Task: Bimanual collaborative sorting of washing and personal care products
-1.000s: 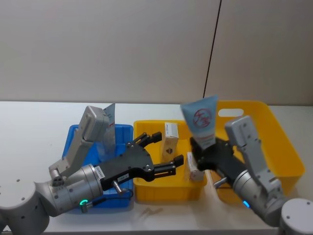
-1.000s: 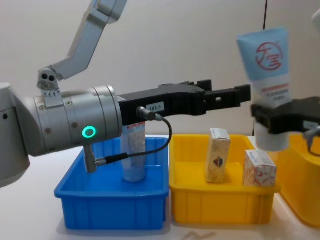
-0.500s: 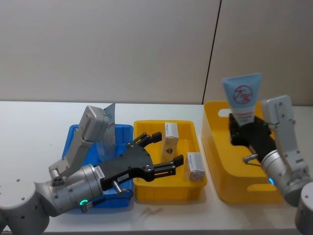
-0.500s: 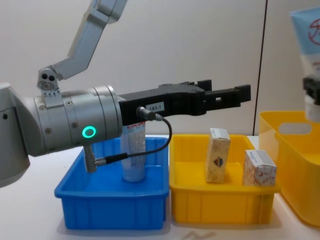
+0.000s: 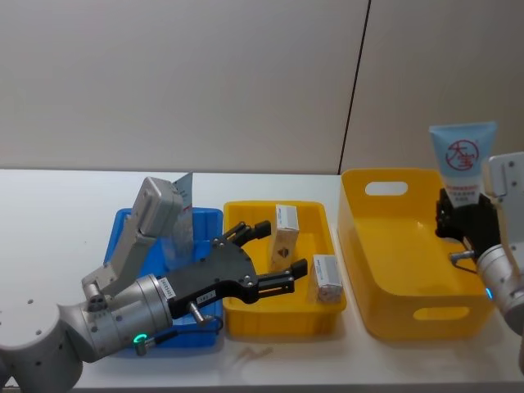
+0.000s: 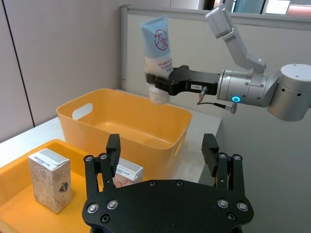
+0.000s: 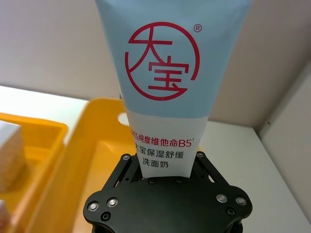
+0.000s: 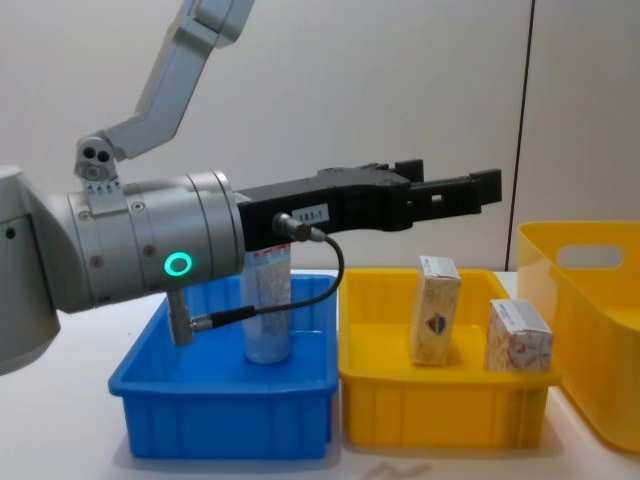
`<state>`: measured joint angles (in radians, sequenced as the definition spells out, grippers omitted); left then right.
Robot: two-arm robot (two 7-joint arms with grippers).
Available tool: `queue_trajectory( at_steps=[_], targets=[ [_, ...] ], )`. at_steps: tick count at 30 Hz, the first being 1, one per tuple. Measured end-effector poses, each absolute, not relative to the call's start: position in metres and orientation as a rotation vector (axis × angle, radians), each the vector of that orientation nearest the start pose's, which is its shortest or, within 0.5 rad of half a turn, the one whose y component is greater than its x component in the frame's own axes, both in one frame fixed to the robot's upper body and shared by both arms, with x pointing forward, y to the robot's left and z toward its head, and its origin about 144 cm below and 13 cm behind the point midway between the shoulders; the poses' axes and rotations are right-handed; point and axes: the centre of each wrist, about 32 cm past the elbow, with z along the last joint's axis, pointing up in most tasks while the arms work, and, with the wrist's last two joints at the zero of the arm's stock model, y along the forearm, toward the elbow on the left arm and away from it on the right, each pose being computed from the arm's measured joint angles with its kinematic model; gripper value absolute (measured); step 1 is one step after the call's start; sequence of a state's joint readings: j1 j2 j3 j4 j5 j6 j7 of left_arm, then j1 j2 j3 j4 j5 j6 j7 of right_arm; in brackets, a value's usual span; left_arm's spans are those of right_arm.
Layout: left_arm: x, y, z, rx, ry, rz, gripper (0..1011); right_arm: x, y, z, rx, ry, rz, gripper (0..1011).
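Mid-sort, the right gripper [image 5: 461, 211] clamps a tube [image 5: 463, 160] upright at the right edge, above the rim of the basket [image 5: 393, 173]; the left gripper [image 5: 274, 252] hovers wide open and empty at lower centre, and the tube probably goes into the basket next.

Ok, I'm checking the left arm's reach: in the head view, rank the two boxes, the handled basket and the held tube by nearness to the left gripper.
1. Tied: taller box and shorter box, in the yellow tray below the left gripper; too close to call.
2. Next: handled basket, to the right.
3. Last: held tube, in the right gripper, far right.
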<state>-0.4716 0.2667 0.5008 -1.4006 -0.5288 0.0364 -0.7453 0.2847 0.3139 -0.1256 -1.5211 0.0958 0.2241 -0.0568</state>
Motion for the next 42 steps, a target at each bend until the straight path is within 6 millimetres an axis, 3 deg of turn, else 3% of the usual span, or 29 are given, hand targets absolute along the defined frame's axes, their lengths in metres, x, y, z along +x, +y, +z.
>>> queue_trajectory(
  at_steps=[18, 21, 33, 42],
  targets=[
    [0.556, 0.171, 1.230, -0.129, -0.031, 0.389, 1001, 0.542, -0.296, 1.217, -0.329, -0.050, -1.646, 227],
    [0.556, 0.171, 1.230, -0.129, -0.031, 0.389, 1001, 0.543, -0.296, 1.215, -0.336, -0.043, -1.650, 281],
    [0.556, 0.171, 1.230, -0.129, -0.031, 0.389, 1001, 0.546, -0.297, 1.212, -0.359, -0.018, -1.660, 706],
    [0.556, 0.171, 1.230, -0.129, -0.031, 0.389, 1001, 0.546, -0.297, 1.210, -0.365, -0.011, -1.662, 951]
  ],
)
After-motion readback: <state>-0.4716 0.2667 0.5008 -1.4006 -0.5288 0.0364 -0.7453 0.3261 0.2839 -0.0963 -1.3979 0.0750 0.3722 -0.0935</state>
